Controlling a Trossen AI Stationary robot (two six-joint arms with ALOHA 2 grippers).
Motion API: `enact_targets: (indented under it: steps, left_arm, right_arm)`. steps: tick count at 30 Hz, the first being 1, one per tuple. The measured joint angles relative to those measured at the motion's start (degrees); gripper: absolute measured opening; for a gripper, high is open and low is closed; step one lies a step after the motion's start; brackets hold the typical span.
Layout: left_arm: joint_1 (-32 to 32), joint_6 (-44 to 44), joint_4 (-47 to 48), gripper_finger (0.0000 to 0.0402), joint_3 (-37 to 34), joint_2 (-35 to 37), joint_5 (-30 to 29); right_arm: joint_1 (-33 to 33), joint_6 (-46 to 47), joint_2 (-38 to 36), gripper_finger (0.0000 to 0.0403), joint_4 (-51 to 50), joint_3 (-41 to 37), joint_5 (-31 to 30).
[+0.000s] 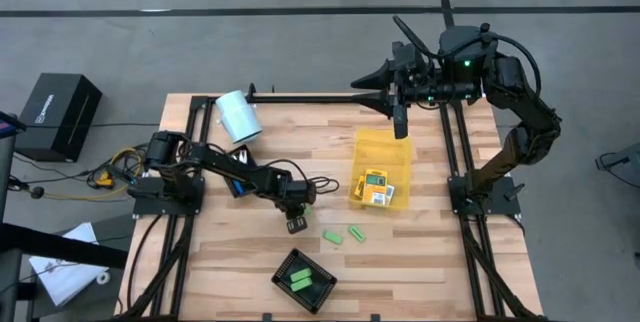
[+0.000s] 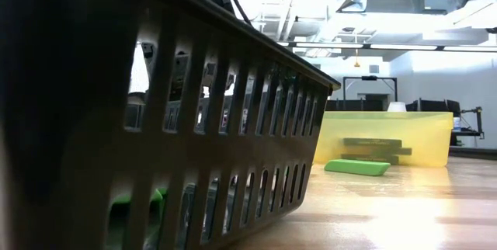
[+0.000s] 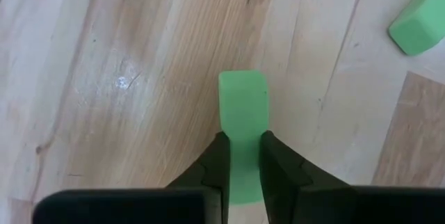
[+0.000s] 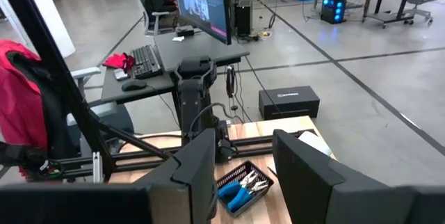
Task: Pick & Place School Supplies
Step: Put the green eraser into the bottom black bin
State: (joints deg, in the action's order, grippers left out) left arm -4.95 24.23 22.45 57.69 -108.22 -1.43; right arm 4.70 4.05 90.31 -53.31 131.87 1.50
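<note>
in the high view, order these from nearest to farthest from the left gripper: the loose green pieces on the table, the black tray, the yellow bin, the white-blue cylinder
1. Loose green pieces, just right of the left gripper.
2. Black tray, toward the table's near edge.
3. Yellow bin, farther right, and white-blue cylinder, at the far left: too close to call.

Pale cylinder (image 1: 238, 116) lying near the far left corner of the wooden table (image 1: 250, 272). Yellow translucent bin (image 1: 383, 147) toward the right side. Black slotted tray (image 1: 303, 281) at the near edge. Black box (image 1: 58, 114) on the grey floor, left of the table.
</note>
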Motion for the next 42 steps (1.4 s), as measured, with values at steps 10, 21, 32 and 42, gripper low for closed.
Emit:
enact_targets:
  steps: [10, 21, 32, 42]
  left_arm:
    - [0.34, 3.11, -0.39, 0.0038, -1.01, 6.13, -6.84]
    - [-0.32, 6.6, -0.32, 0.0005, -0.79, 16.52, -4.46]
    - [-3.22, 2.69, 2.0, 0.0002, -0.64, 18.1, -0.55]
    - [-2.74, -7.0, -1.62, 0.0131, -0.65, 7.2, 9.79]
  right_arm:
    - [-0.02, 0.0, 0.01, 0.0133, 2.84, 0.0, 0.02]
    - [0.17, 0.44, 0.0, 0.0128, 2.86, 0.02, 0.03]
    - [0.68, 0.96, -0.01, 0.0128, 5.19, 0.02, 0.17]
    - [0.53, 2.84, -0.01, 0.0128, 5.72, 0.02, 0.15]
